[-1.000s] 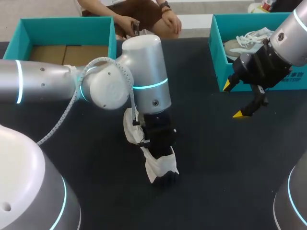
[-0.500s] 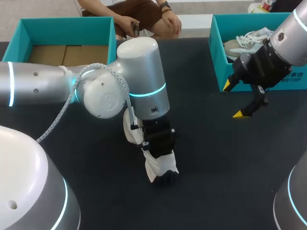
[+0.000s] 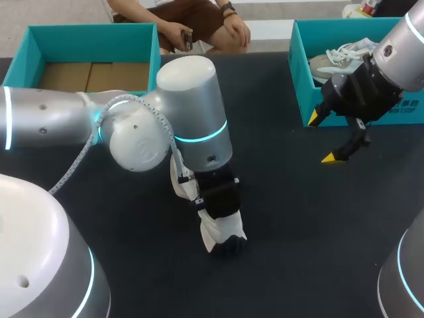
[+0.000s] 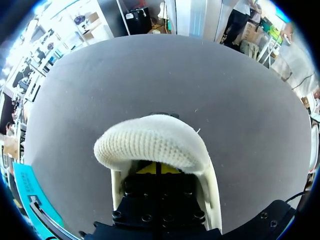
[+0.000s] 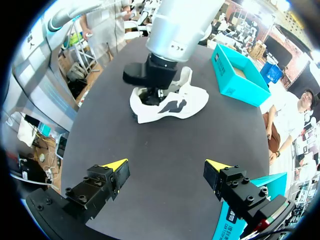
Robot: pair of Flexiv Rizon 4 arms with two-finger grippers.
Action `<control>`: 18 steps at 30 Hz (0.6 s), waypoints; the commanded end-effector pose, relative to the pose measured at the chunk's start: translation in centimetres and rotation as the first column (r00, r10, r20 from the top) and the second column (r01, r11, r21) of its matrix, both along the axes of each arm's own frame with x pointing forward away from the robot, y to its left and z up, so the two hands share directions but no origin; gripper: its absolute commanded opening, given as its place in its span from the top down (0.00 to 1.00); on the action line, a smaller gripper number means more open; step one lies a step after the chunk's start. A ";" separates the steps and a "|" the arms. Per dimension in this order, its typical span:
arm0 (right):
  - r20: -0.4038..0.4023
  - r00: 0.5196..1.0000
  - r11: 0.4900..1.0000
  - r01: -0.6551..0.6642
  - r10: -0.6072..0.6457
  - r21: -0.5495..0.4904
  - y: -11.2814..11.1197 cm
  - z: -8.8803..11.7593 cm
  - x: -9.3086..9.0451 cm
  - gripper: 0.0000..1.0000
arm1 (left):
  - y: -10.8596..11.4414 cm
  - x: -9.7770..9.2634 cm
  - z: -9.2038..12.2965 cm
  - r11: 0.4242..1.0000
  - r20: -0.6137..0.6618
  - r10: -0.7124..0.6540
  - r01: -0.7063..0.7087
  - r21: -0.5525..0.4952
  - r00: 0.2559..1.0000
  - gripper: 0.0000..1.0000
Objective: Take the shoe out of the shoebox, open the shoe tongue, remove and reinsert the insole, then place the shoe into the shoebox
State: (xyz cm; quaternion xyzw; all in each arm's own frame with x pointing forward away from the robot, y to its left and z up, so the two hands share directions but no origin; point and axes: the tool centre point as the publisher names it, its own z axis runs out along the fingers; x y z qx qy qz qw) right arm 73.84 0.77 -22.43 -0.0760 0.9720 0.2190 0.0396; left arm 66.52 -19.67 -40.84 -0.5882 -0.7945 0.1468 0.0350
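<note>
A white shoe (image 3: 223, 233) with dark markings lies on the black table near its middle. My left gripper (image 3: 216, 197) points down into the shoe's opening. In the left wrist view its yellow tips (image 4: 156, 169) are pressed together, shut, under a white knit flap of the shoe (image 4: 152, 141); whether anything is pinched between them is hidden. The right wrist view has the shoe (image 5: 172, 104) ahead with the left gripper (image 5: 149, 91) in it. My right gripper (image 3: 321, 138) hangs open and empty above the table, beside the right shoebox (image 3: 300, 74), well apart from the shoe.
The teal shoebox at the back right holds a second white shoe (image 3: 336, 56). Another teal box (image 3: 86, 33) with a cardboard floor stands at the back left. My left arm's large joints (image 3: 165, 112) hang over the table's middle.
My left arm's upper joints have swung a little to the left, while its gripper and the shoe stay in place. The right arm has not moved.
</note>
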 end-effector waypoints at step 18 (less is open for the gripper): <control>0.001 1.000 1.000 0.001 -0.001 -0.001 0.0 -0.1 0.0 0.00 | 3.7 8.9 -2.7 0.999 0.058 0.038 -0.038 0.004 0.998 1.00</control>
